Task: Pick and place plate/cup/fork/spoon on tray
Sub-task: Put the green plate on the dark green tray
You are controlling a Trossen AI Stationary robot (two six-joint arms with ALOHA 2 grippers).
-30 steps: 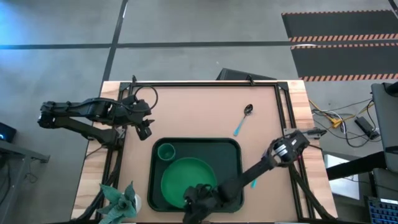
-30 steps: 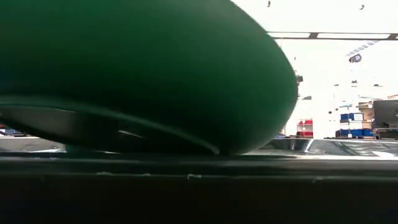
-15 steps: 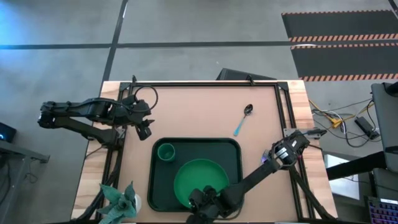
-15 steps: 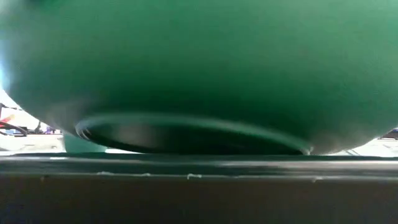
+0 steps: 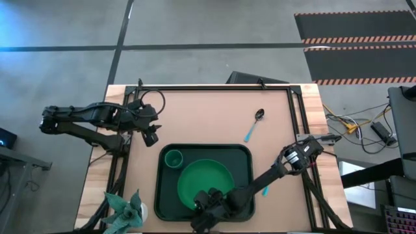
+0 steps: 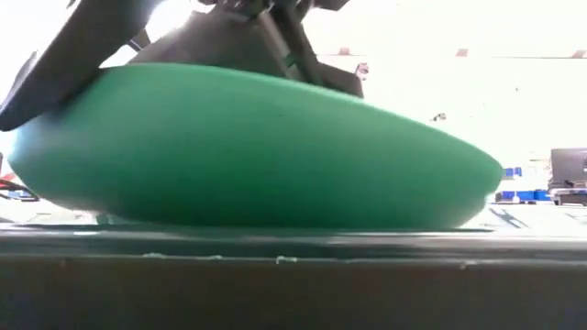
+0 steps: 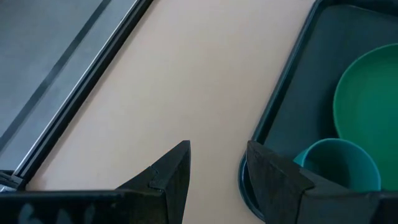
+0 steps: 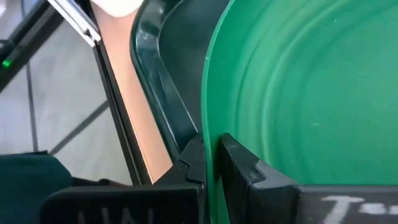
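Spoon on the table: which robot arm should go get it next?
Probably the left. The left gripper is open and empty beside the tray, while the right gripper is shut on the plate. The spoon lies nearer the right side, though.

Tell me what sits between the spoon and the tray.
Nothing: in the high view only bare table separates the spoon from the tray. The cup and plate lie inside the tray.
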